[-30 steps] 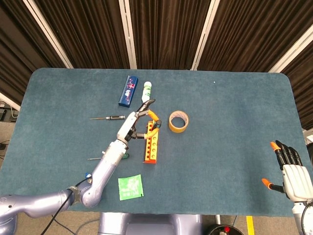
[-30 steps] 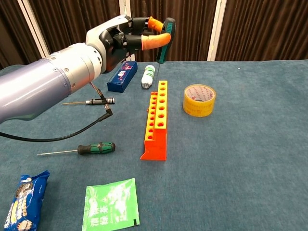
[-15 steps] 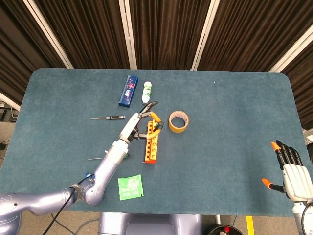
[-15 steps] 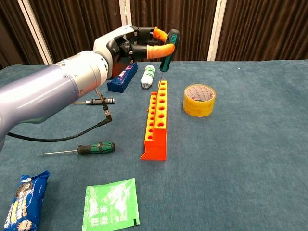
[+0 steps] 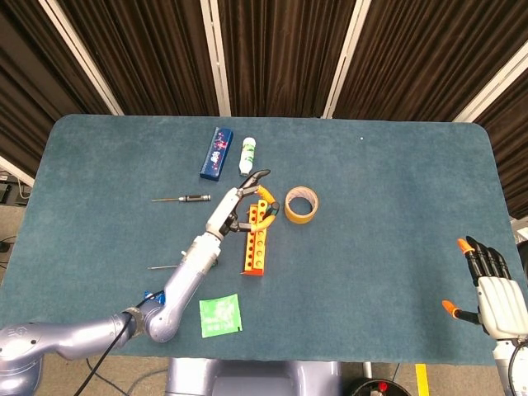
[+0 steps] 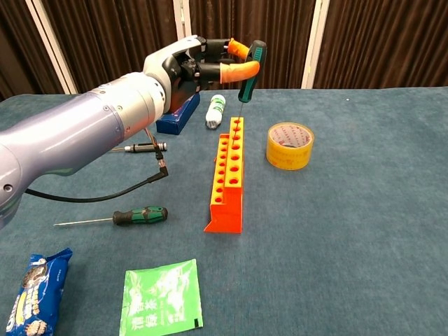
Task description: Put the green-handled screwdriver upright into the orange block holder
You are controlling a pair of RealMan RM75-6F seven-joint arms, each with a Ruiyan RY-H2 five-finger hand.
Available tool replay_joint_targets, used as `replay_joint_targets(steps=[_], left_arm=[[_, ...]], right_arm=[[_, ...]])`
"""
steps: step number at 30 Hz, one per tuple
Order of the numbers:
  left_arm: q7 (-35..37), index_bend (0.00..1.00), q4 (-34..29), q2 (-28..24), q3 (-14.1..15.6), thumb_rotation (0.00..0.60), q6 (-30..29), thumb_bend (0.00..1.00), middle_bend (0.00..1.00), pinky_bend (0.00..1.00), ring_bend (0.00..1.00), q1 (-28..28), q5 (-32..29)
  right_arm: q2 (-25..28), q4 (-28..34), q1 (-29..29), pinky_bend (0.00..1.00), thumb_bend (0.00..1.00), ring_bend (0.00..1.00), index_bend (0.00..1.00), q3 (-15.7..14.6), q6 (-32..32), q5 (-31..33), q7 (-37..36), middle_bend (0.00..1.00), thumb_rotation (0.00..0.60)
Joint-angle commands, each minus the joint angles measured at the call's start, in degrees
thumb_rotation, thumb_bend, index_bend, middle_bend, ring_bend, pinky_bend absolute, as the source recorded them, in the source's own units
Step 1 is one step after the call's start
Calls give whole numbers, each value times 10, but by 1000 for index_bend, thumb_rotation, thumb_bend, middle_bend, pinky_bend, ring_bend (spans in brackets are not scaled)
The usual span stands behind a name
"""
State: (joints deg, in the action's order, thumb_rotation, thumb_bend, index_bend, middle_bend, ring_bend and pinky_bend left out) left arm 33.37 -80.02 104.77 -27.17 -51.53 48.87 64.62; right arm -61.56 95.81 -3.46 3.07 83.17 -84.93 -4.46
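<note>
The left hand (image 6: 199, 66) pinches the green-handled screwdriver (image 6: 248, 68) between orange-tipped fingers, holding it nearly upright with its thin shaft over the far end of the stepped orange block holder (image 6: 227, 175). A yellow tape roll (image 6: 289, 145) sits just right of the holder; a white bottle (image 6: 215, 110) and blue box (image 6: 176, 111) lie beyond, and another green-handled screwdriver (image 6: 136, 215) lies flat to its left. The right hand (image 5: 495, 293) rests at the table's near right, fingers spread and empty.

Three screwdrivers (image 6: 250, 70), one orange block holder (image 6: 227, 175), tape roll (image 6: 290, 145), blue box (image 6: 178, 112), bottle (image 6: 216, 110), green packet (image 6: 162, 299), snack bag (image 6: 35, 292), two hands (image 6: 203, 61).
</note>
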Motion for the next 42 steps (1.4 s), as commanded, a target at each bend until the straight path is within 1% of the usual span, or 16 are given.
replay_joint_targets(steps=[1,22,42], left_arm=[[2,639,0,1,-1,600,0,304,59,8,0,0,-2],[-4,640,4,6,8,600,-1,306,62,15,0,2,-6],[8,640,36,17,37,600,-5,307,63,15,0,-6,26]], right_arm=[[0,0,0,0,64,0,0,-1,0,-1,0,0,600],[0,1,1,0,65,0,0,-1,2,-3,-1,0,600],[1,0,1,0,64,0,0,-1,1,-2,-3,0,600]])
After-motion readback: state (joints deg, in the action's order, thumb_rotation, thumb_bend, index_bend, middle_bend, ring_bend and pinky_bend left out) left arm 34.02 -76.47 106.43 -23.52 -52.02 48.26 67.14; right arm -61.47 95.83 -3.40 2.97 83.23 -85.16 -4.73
